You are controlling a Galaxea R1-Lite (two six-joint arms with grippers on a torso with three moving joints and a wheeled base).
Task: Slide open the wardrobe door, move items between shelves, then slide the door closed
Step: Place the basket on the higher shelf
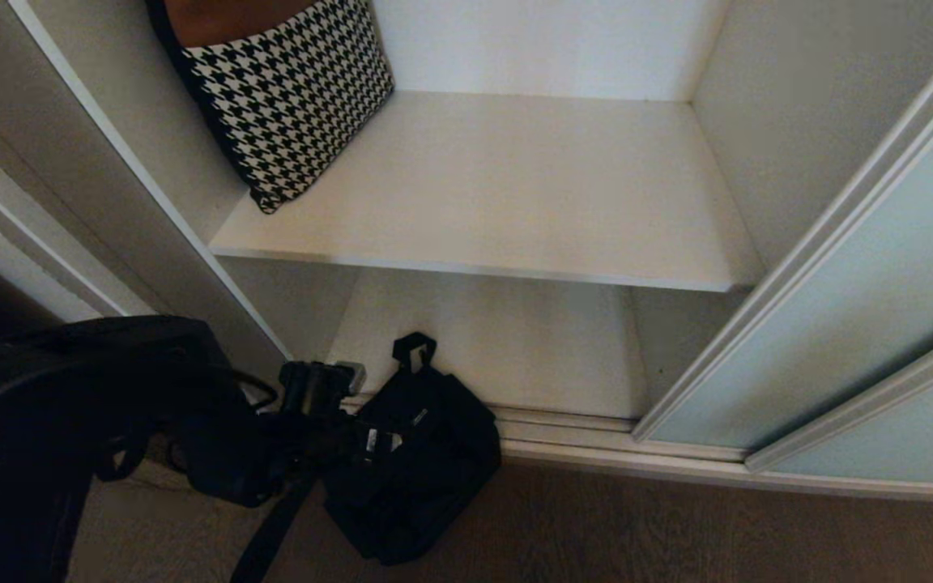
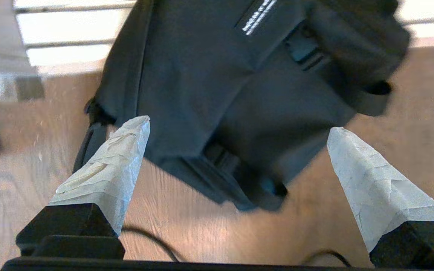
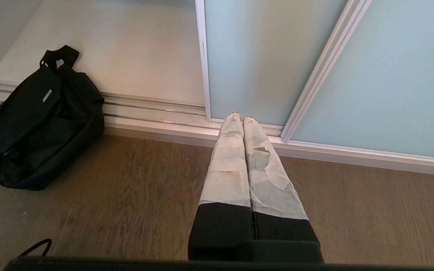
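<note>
The black fabric bag (image 1: pixel 418 470) lies on the wooden floor, leaning on the wardrobe's bottom track, with its carry loop pointing into the wardrobe. My left gripper (image 2: pixel 238 124) hovers just above the bag (image 2: pixel 202 75), open, with both taped fingers (image 2: pixel 119 165) wide apart and nothing between them. In the head view the left arm (image 1: pixel 110 405) comes in from the lower left. The sliding wardrobe door (image 1: pixel 863 324) stands pushed to the right, so the shelves show: an upper board (image 1: pixel 515 186) and the bottom board (image 1: pixel 499 340). My right gripper (image 3: pixel 241 118) is shut and empty, low over the floor before the door (image 3: pixel 262 56).
A black-and-white houndstooth cushion (image 1: pixel 288 89) leans in the upper shelf's left back corner. The bag's strap (image 1: pixel 272 526) trails over the floor toward me. The door track (image 1: pixel 564 433) runs along the wardrobe's front. A white side wall (image 1: pixel 151 202) rises to the left.
</note>
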